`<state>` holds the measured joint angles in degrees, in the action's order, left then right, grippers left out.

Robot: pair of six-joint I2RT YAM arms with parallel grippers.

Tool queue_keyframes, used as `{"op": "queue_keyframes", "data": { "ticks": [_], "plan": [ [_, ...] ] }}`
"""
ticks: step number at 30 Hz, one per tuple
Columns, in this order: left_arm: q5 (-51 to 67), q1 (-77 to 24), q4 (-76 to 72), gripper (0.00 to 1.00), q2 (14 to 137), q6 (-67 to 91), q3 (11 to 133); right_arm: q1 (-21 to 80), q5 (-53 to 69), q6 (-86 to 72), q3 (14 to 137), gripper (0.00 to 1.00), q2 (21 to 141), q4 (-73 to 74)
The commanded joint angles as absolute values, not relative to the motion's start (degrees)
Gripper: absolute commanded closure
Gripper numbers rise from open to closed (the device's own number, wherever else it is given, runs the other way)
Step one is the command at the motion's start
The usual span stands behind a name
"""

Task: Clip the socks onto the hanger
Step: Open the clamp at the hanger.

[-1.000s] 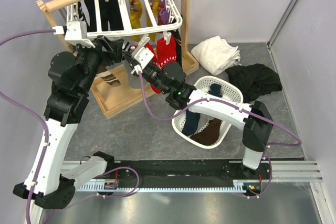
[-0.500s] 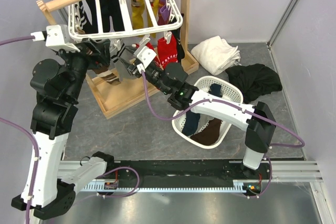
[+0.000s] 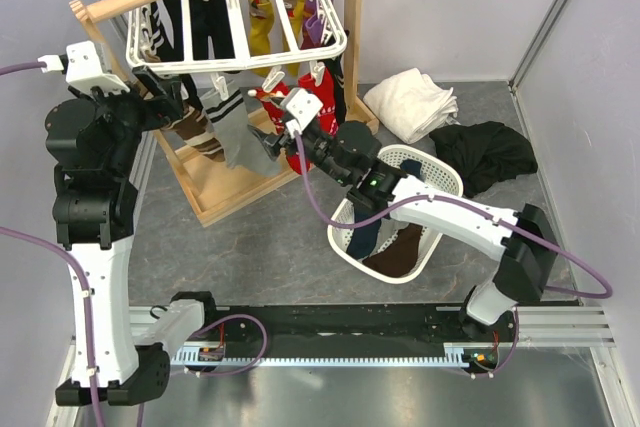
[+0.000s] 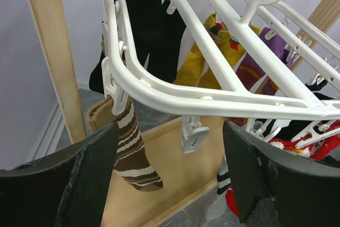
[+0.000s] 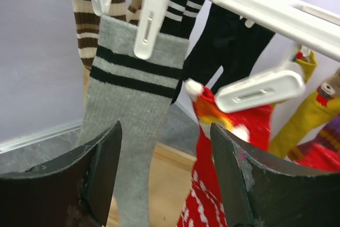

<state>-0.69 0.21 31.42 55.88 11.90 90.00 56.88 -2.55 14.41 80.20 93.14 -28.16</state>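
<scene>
From above and behind, one camera looks down; both wrist cameras closely face the hanger (image 4: 212, 104).

the left arm (image 3: 100, 277) is raised tall from its base and bent at the top, with the left gripper (image 3: 165, 97) pointed rightward, its fingers (image 4: 79, 174) spread wide. the right arm (image 3: 450, 217) is stretched low, forward and leftward, and the right gripper (image 3: 262, 142) is likewise held wide open, fingers (image 5: 101, 168) well apart.
</scene>
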Motion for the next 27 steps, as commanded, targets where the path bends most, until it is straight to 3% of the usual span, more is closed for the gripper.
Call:
{"op": "queue_keyframes", "data": {
  "ticks": [1, 6, 13, 19, 27],
  "plan": [
    [7.02, 2.89, 30.50, 0.19, 56.25, 10.29, 90.26, 55.81, -0.09, 11.95, 77.35, 0.23, 87.38, -26.02],
    [15.80, 6.58, 29.36, 0.19, 57.39, 3.17, 90.26, 55.02, 5.34, 11.34, 74.19, 0.20, 84.29, -24.17],
    [38.99, 15.81, 22.69, 0.19, 57.57, 3.51, 87.10, 54.93, 11.25, 11.95, 71.72, 0.16, 80.51, -20.66],
    [49.45, 20.99, 20.40, 0.17, 58.45, 3.51, 86.40, 54.84, 14.93, 10.90, 69.17, 0.15, 78.58, -21.18],
    [64.68, 28.73, 3.63, 0.17, 61.52, 16.43, 81.48, 54.84, 17.93, 9.67, 66.53, 0.14, 76.03, -22.94]
  ]
}}
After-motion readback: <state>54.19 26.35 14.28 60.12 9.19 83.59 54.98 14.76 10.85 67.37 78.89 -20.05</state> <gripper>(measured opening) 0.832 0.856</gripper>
